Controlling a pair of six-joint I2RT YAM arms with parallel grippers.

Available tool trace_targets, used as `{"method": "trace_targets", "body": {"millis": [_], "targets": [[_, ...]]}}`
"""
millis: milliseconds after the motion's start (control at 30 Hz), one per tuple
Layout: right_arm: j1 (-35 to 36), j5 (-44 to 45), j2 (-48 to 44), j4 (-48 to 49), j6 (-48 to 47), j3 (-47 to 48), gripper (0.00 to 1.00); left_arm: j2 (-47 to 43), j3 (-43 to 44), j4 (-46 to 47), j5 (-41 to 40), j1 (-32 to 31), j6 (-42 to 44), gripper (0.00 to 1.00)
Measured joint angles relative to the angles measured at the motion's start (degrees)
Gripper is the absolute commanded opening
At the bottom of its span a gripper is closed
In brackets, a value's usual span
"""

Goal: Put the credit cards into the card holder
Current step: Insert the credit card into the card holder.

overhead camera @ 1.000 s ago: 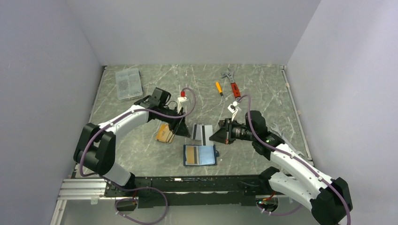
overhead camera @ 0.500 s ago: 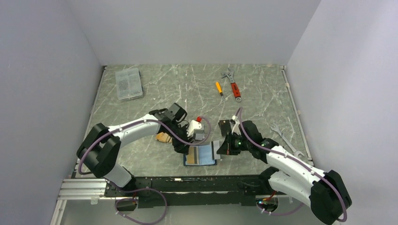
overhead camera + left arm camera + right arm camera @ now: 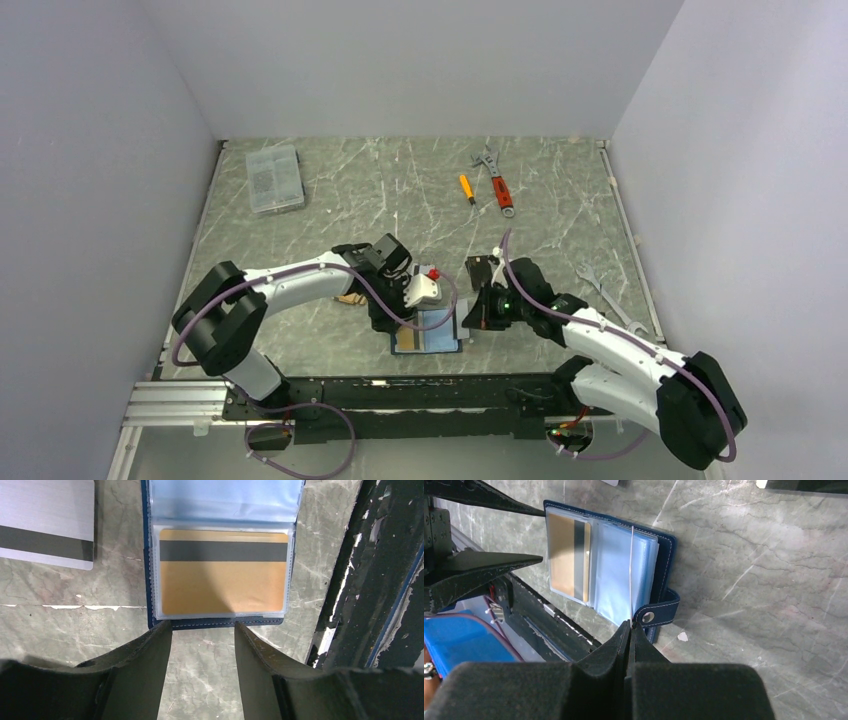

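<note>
The navy card holder (image 3: 428, 332) lies open near the table's front edge. An orange card with a black stripe (image 3: 222, 575) sits in its clear sleeve. My left gripper (image 3: 202, 626) is open and empty, its tips at the holder's left edge (image 3: 388, 325). My right gripper (image 3: 630, 626) is shut on a thin pale card standing edge-on (image 3: 631, 570), white with a dark stripe, beside the snap tab (image 3: 659, 612). It is at the holder's right side (image 3: 466, 322). A white-grey striped card (image 3: 45, 522) lies beside the holder. Orange cards (image 3: 349, 297) peek out behind my left arm.
A clear plastic box (image 3: 274, 178) stands at the back left. A small orange screwdriver (image 3: 466, 188) and a red-handled wrench (image 3: 496, 180) lie at the back. A silver wrench (image 3: 600, 290) lies at the right. The black base rail (image 3: 360, 580) runs just in front of the holder.
Both arms have swung down to the holder. My left gripper left the orange cards for the holder's left edge. My right gripper came to its right edge, now shut on the thin card.
</note>
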Motion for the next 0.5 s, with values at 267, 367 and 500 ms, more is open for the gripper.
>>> {"method": "trace_targets", "body": {"millis": [267,367,500], "targets": [[2.2,0.8,1.1,1.8,0.9,-0.8,0.0,0.3,0.0,0.0,-1.9,-1.4,0.4,0.53],[2.6,1.8,1.1,1.8,1.2,-0.9,0.0,0.6,0.0,0.0,-2.3,-1.6,0.4,0.53],[2.5,4.1,-0.8,0.0,1.1,-0.9,0.0,0.6,0.0,0.0,-3.0,-1.7,0.6,0.52]]}}
